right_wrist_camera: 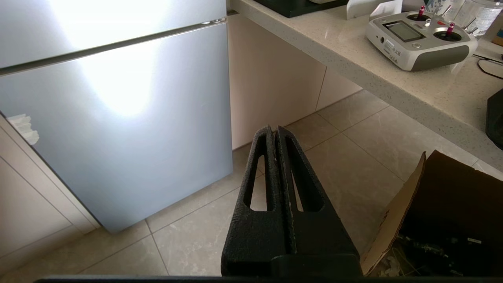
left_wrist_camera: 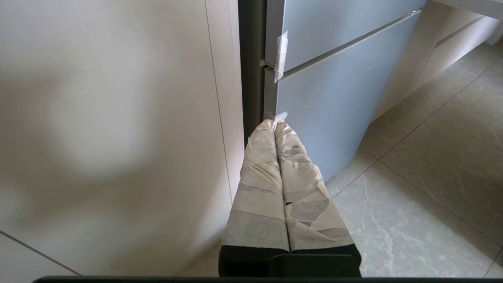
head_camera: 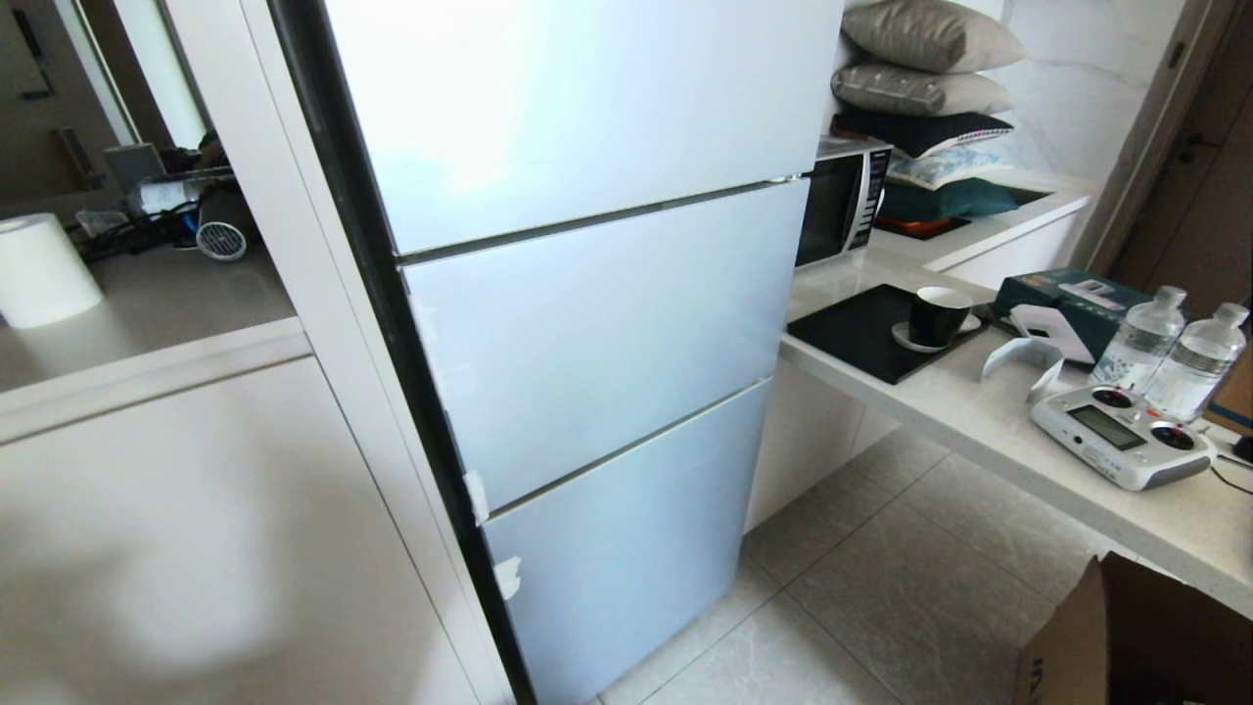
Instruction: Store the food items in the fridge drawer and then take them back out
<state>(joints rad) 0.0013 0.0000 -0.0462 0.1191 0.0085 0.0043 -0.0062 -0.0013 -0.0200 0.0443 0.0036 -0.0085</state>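
Straight ahead stands the fridge [head_camera: 587,323], its three pale blue-grey door panels all closed, so the fridge drawer and any food stay hidden. Only the head view shows the microwave [head_camera: 842,201] and black cup [head_camera: 938,315] on the right surface [head_camera: 979,411]. Low near the floor, the left pincer [left_wrist_camera: 275,125], tape-wrapped, and right pincer [right_wrist_camera: 274,129] are both clenched, empty. A remote controller [right_wrist_camera: 418,39] lies beside water bottles [head_camera: 1165,343].

Cardboard box [head_camera: 1136,636] cut off at frame's corner
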